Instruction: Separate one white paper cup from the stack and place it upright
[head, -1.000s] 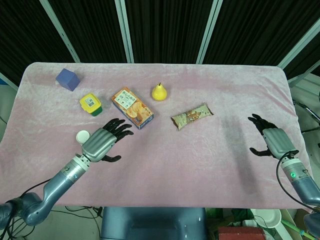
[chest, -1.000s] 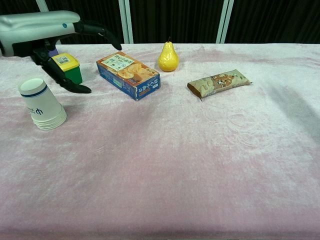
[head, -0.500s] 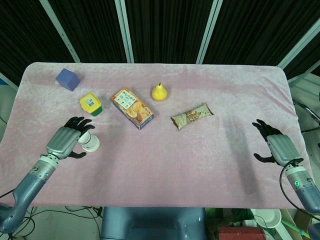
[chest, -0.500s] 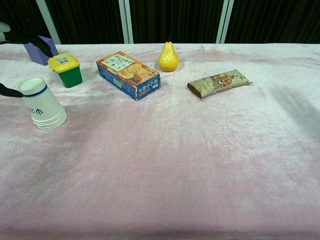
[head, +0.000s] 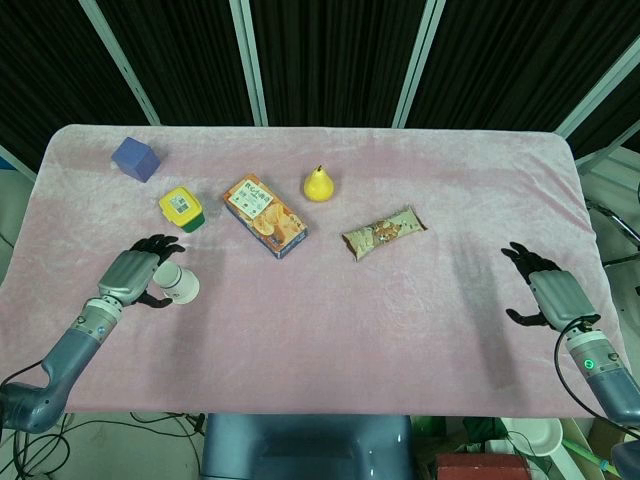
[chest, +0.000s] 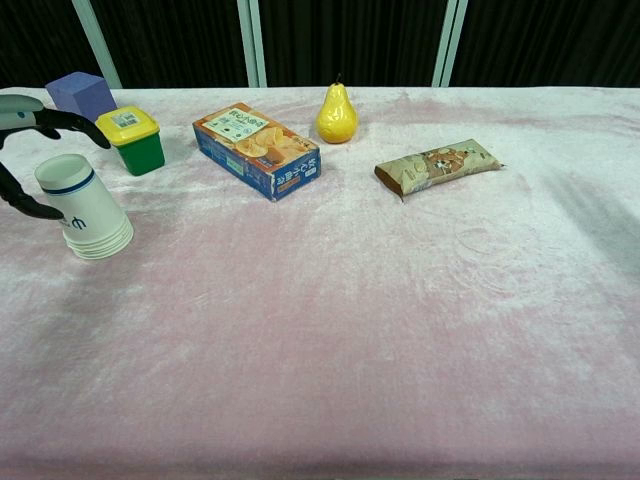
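The stack of white paper cups (chest: 85, 210) stands on the pink cloth at the left, wider end down, with a blue band near its top; the head view shows the stack (head: 179, 284) too. My left hand (head: 133, 275) is just left of the stack, its fingers spread and curving around it. In the chest view the left hand's fingers (chest: 62, 124) reach over the top and its thumb lies by the stack's side, with a gap showing. My right hand (head: 547, 293) hovers open near the table's right edge, holding nothing.
Behind the stack stands a green tub with a yellow lid (chest: 134, 139) and a purple block (chest: 81, 93). An orange box (chest: 256, 150), a yellow pear (chest: 337, 115) and a snack bar packet (chest: 438, 166) lie across the middle of the table (head: 400, 330).
My left hand swung from over the stack out to the left, then came back in against the stack's left side. My right hand drew back slightly toward the near edge.
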